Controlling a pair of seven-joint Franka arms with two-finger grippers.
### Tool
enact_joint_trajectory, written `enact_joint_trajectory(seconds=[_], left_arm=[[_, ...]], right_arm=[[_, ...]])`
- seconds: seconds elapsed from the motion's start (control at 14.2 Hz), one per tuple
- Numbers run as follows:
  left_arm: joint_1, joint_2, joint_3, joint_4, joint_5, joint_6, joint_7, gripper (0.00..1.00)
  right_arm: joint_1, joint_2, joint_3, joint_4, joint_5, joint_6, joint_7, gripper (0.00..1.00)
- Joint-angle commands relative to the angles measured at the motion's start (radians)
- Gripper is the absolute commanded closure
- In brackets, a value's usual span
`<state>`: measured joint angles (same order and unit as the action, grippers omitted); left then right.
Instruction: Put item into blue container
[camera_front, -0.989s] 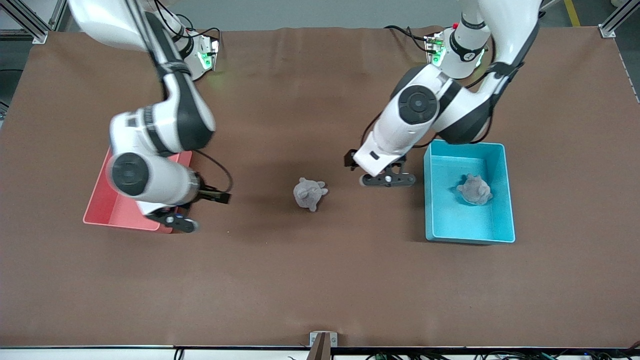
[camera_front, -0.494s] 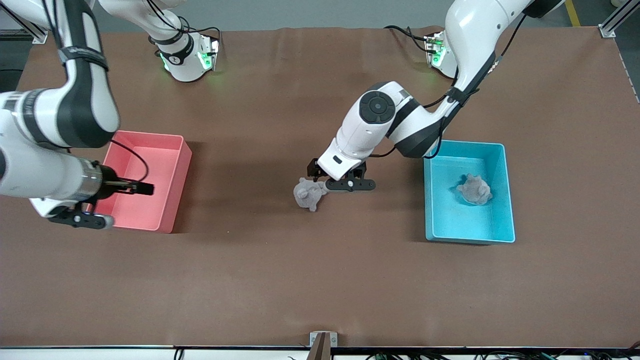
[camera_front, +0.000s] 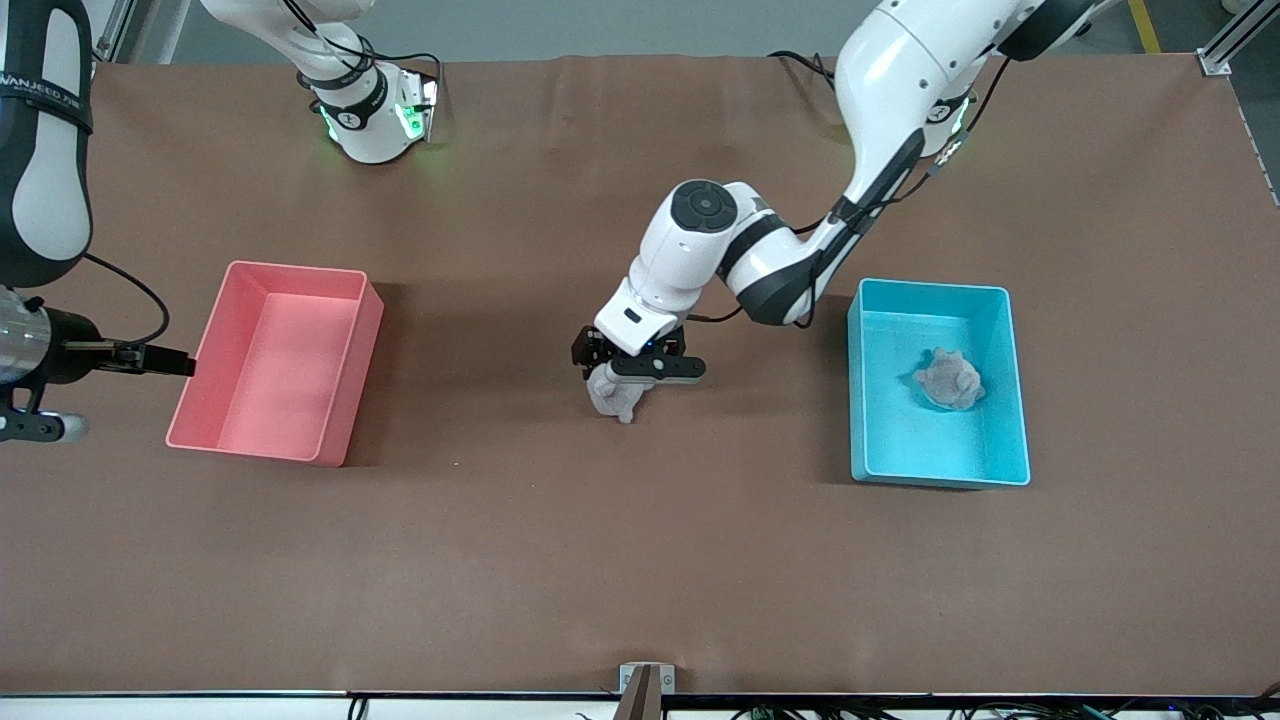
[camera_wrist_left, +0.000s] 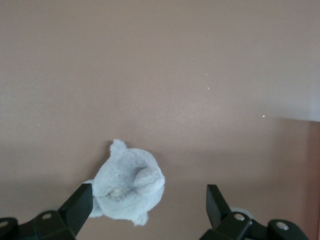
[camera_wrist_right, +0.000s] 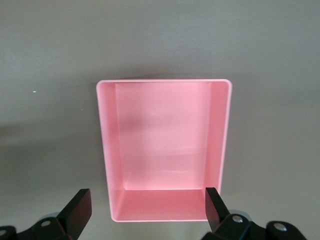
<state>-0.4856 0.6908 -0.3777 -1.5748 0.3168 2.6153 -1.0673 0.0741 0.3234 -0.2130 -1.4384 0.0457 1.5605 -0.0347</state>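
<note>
One grey plush toy (camera_front: 948, 379) already lies inside the blue container (camera_front: 1006, 385), which stands toward the left arm's end of the table. A second grey plush toy (camera_front: 612, 392) is not yet moved: it sits on the brown table (camera_front: 640, 560) about midway between the blue container and the pink bin (camera_front: 352, 370). The left gripper (camera_front: 640, 366) is directly over this toy, jaws spread apart and holding nothing, so the grasp, the carry and the drop remain to do.

The right gripper (camera_wrist_right: 145, 207) waits off past the pink bin at the right arm's end, jaws also released and empty.

The front view hides only the upper part of the second toy under the left gripper. The left wrist view shows it clearly (camera_wrist_left: 127, 186), close to one finger (camera_wrist_left: 77, 206) and not centred in the gap. The right wrist view shows that the pink bin (camera_wrist_right: 220, 135) is empty.
</note>
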Motion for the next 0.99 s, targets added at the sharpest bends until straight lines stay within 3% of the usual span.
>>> enact_joint_trajectory(seconds=[0.0, 0.14, 0.49, 0.92], left_arm=[[-0.103, 0.032, 0.101, 0.027, 0.039, 0.045, -0.025, 0.0], [-0.152, 0.047, 0.15, 0.027, 0.071, 0.048, -0.025, 0.0], [-0.162, 0.116, 0.155, 0.027, 0.266, 0.048, -0.025, 0.0], [-0.165, 0.168, 0.157, 0.052, 0.301, 0.063, -0.026, 0.0]], right_arm=[[-0.025, -0.01, 0.02, 0.048, -0.032, -0.057, -0.004, 0.0], [-0.025, -0.013, 0.021, 0.058, -0.032, -0.069, 0.002, 0.0], [-0.03, 0.008, 0.026, 0.108, -0.024, -0.099, 0.001, 0.0], [-0.02, 0.008, 0.027, 0.119, 0.026, -0.103, 0.01, 0.0]])
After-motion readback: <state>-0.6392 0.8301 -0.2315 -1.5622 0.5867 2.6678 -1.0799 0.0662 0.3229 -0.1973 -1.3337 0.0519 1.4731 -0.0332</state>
